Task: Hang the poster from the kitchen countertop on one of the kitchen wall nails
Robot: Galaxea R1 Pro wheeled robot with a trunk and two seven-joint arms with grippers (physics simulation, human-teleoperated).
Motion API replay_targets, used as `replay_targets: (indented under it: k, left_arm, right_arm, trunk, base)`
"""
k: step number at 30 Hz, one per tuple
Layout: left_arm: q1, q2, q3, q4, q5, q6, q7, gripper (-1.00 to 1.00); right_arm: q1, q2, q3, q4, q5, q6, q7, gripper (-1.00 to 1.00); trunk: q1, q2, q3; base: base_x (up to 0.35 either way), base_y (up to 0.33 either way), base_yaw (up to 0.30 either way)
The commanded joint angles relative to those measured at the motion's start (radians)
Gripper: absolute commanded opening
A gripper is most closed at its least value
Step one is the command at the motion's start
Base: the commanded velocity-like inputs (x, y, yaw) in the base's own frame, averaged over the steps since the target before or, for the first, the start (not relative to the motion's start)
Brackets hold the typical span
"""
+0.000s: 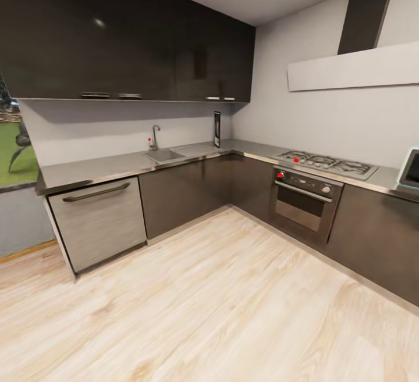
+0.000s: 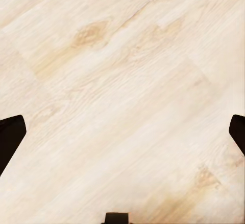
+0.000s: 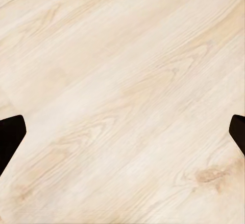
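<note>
Both grippers hang over bare light wood floor (image 1: pixel 221 306): the left gripper (image 2: pixel 122 132) has its dark fingertips (image 2: pixel 11 137) far out at opposite edges of the left wrist view, so its jaws stand wide with nothing between them, and the right gripper (image 3: pixel 122 132) looks the same in the right wrist view, fingertips (image 3: pixel 11 137) spread wide and holding nothing. From the head view the kitchen corner lies ahead across the floor. The poster (image 1: pixel 217 129) stands upright on the grey countertop (image 1: pixel 105 167) right in the inner corner, leaning against the pale wall and seen almost edge-on, so its print cannot be made out. Along the same counter run, nearer the camera's left, sit the inset sink (image 1: pixel 164 154) and its tap (image 1: pixel 155 136), well apart from the poster. Glossy black upper cabinets (image 1: pixel 128 33) run above that stretch, and a silver dishwasher front (image 1: pixel 99 222) sits below the counter end. On the other run are a gas hob (image 1: pixel 326 164) with an oven (image 1: pixel 304 202) beneath and a slanted extractor hood (image 1: pixel 355 65) above. Wall nails are too small to tell.
</note>
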Motion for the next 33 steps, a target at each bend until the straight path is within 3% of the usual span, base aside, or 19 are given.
replay_targets:
  k: [1, 20, 33]
  left_arm:
    - [0.0, 0.0, 0.001, -0.001, 0.0, -0.001, 0.0, 1.0]
    - [0.0, 0.001, 0.001, -0.001, 0.0, -0.001, 0.0, 1.0]
    - [0.0, 0.001, 0.001, -0.001, 0.0, -0.001, 0.0, 1.0]
  right_arm:
    - [-0.001, 0.0, 0.0, 0.001, 0.0, -0.003, -0.001, 1.0]
    - [-0.001, 0.0, 0.001, 0.001, 0.0, -0.003, -0.001, 1.0]
    - [-0.001, 0.0, 0.003, 0.001, 0.002, -0.002, -0.001, 1.0]
  trunk:
    - [0.001, 0.0, -0.001]
    - [0.001, 0.0, -0.001]
    - [0.001, 0.0, -0.001]
  base:
    - [0.33, -0.106, 0.0]
    - [0.331, -0.1, 0.008]
    - [0.331, -0.121, 0.241]
